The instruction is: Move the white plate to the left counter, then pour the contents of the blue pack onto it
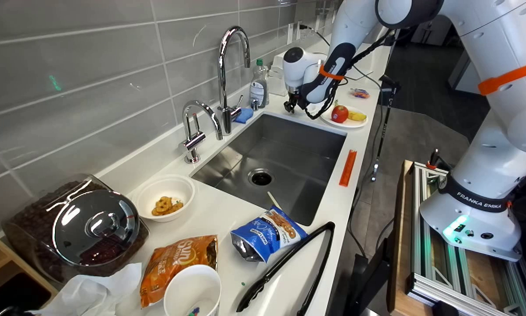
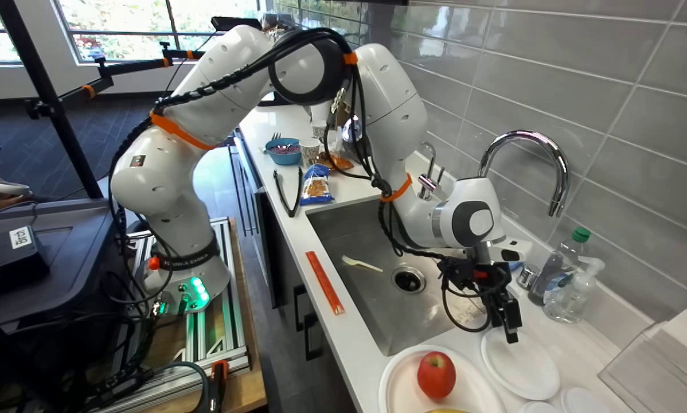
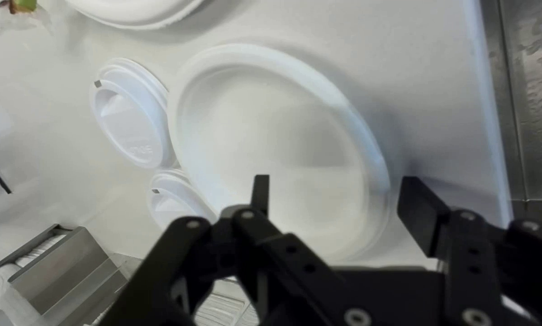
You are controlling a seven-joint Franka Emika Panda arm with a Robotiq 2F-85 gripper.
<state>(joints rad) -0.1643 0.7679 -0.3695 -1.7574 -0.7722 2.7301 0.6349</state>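
Note:
The white plate [image 3: 262,122] lies flat on the countertop past the sink; an exterior view also shows it [image 2: 521,370]. My gripper [image 3: 334,181] is open and empty above it, also seen in both exterior views [image 1: 290,105] [image 2: 507,330]. In the wrist view one finger is over the plate's inside and the other is outside its rim on the sink side. I cannot tell the exact height. The blue pack [image 1: 265,233] lies on its side, torn open at one end, on the left counter [image 1: 217,217] across the sink; it also shows in an exterior view [image 2: 317,186].
A dish [image 2: 398,376] with an apple and banana lies beside the white plate. White cup lids [image 3: 133,122] and soap bottles [image 2: 573,289] are close by. The sink [image 1: 307,169] and tall faucet [image 1: 222,79] lie between. Black tongs [image 1: 256,287], an orange bag [image 1: 175,265] and a bowl [image 1: 144,188] surround the pack.

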